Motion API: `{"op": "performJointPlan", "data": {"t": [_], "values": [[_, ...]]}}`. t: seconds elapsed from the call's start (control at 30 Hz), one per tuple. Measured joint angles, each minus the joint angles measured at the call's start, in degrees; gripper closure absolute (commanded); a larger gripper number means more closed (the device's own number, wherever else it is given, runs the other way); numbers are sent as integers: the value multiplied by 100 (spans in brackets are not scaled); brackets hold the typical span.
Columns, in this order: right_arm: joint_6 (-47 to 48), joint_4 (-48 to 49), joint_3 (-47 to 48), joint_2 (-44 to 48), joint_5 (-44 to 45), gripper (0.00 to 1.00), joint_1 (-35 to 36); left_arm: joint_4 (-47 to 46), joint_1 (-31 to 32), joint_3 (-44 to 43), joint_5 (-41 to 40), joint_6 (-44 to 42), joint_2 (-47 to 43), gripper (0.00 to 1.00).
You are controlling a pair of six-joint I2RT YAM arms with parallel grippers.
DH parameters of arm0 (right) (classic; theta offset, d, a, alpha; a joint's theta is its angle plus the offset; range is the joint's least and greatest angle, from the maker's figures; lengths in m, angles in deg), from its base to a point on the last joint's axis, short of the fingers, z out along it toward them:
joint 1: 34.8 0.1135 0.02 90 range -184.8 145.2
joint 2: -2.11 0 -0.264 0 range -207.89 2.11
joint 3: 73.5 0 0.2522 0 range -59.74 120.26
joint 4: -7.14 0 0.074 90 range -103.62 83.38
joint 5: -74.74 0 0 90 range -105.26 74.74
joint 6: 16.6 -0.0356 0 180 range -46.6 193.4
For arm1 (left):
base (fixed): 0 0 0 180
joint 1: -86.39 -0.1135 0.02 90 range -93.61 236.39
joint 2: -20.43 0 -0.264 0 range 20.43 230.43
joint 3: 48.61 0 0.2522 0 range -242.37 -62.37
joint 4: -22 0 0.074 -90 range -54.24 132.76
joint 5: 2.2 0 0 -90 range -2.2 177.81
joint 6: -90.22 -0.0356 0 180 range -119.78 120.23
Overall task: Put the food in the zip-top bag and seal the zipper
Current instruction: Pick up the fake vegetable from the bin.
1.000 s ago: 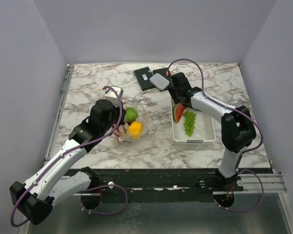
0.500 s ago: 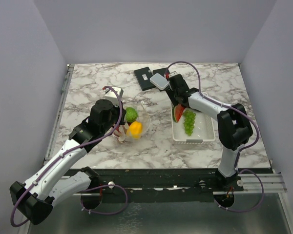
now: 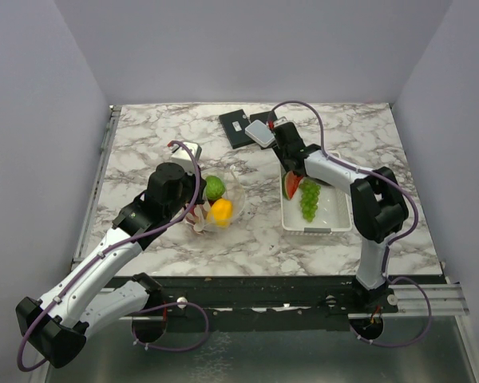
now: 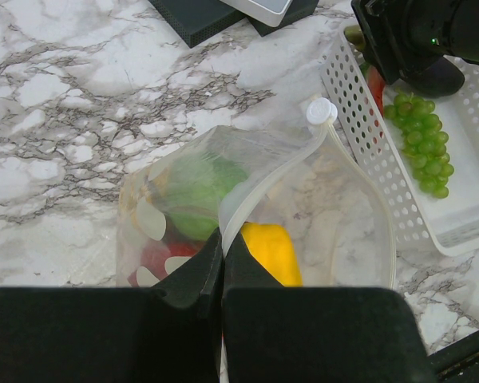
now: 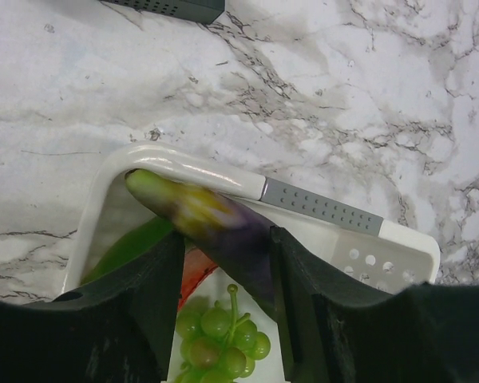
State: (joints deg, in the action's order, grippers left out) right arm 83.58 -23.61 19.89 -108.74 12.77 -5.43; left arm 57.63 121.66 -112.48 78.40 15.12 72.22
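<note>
The zip-top bag (image 3: 233, 199) (image 4: 335, 231) lies open in the middle of the table. My left gripper (image 3: 198, 214) (image 4: 223, 239) is shut on its zipper (image 4: 271, 179) edge. Inside are a yellow bell pepper, a green fruit (image 4: 199, 191) and a red strawberry (image 4: 156, 255). My right gripper (image 3: 297, 169) (image 5: 223, 247) reaches into the far left corner of the white basket (image 3: 335, 211) (image 5: 184, 167). Both of its fingers touch the purple eggplant (image 5: 223, 223), which lies against the rim. Green grapes (image 5: 223, 331) (image 3: 310, 199) and a watermelon slice (image 5: 193, 271) (image 3: 291, 185) lie under it.
Two black boxes (image 3: 239, 128) with a grey device (image 3: 261, 133) on top sit just beyond the basket, close to my right wrist. The basket's perforated wall (image 4: 359, 120) stands right beside the bag's mouth.
My right gripper has narrowed onto the eggplant and shifted slightly toward the basket's far left corner. The left arm and the bag have not moved.
</note>
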Motion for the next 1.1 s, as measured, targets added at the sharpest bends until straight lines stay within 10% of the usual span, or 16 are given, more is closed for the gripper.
{"op": "performJointPlan", "data": {"t": [0.43,0.77,1.1], "values": [[90,120,0,-114,188,39,26,2,0,0,0,2,0,100],[225,164,2,-273,328,74,26,2,0,0,0,0,0,100],[186,190,-4,-13,498,85,59,2,0,0,0,0,0,100]]}}
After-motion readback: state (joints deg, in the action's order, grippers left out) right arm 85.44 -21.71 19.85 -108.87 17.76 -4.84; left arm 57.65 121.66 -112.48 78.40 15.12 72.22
